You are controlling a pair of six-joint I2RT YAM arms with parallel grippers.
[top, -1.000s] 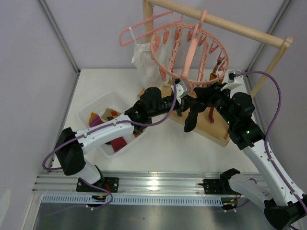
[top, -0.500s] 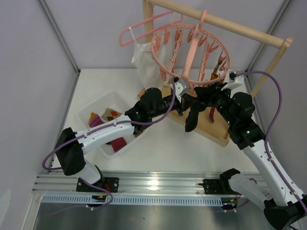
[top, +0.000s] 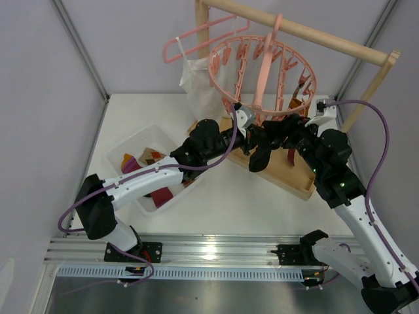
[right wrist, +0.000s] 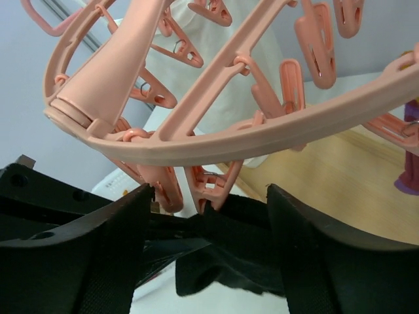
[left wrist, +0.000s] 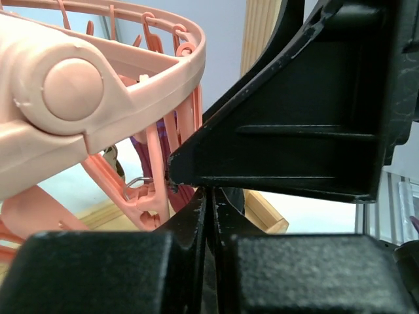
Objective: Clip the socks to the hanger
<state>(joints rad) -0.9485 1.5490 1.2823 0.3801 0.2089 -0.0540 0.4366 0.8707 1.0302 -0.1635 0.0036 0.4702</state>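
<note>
Two arms are meeting right under the round pink hanger (top: 260, 75), which hangs off the wooden rail (top: 327, 36). A black sock (top: 260, 157) dangles between them over the wooden tray (top: 291, 173).

The left gripper (top: 247, 134) has its jaws pressed tight together, and from its wrist cam it looks like there's black fabric pinched in there. The right gripper (top: 273, 136) has its jaws spread wide, one finger (right wrist: 98, 255) either side of the sock's bunched top. That top sits right up against a dangling clip (right wrist: 209, 186), but I can't tell if the clip actually has it.

More socks (top: 160, 195) are in the white bin (top: 141, 140) on the left.
</note>
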